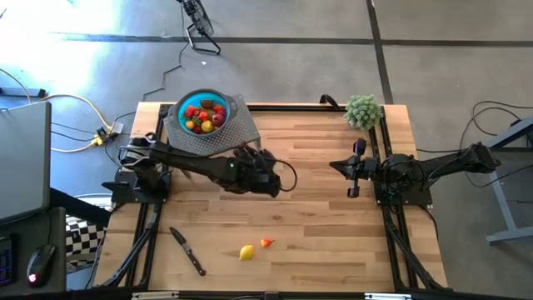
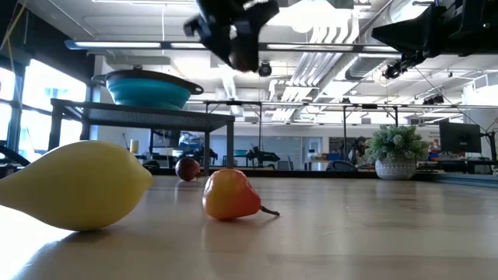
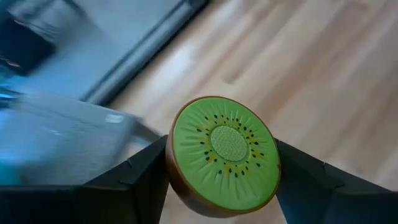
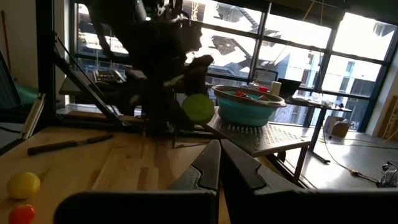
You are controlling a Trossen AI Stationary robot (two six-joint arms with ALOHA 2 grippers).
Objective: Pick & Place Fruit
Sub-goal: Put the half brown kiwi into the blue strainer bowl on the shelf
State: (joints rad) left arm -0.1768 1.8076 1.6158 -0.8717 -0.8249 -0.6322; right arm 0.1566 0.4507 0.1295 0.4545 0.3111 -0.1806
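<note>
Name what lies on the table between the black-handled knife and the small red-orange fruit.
In the high view, the yellow lemon lies between the knife and the red-orange fruit, close beside the fruit.

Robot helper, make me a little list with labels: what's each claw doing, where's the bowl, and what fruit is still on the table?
left gripper: shut on the kiwi half, raised above the table near the bowl
right gripper: shut, empty, waiting on the right side
teal bowl: on a raised mesh stand at the back left, fruit inside
fruit left on table: yellow lemon, small orange-red pear
also there: knife, plant ball
</note>
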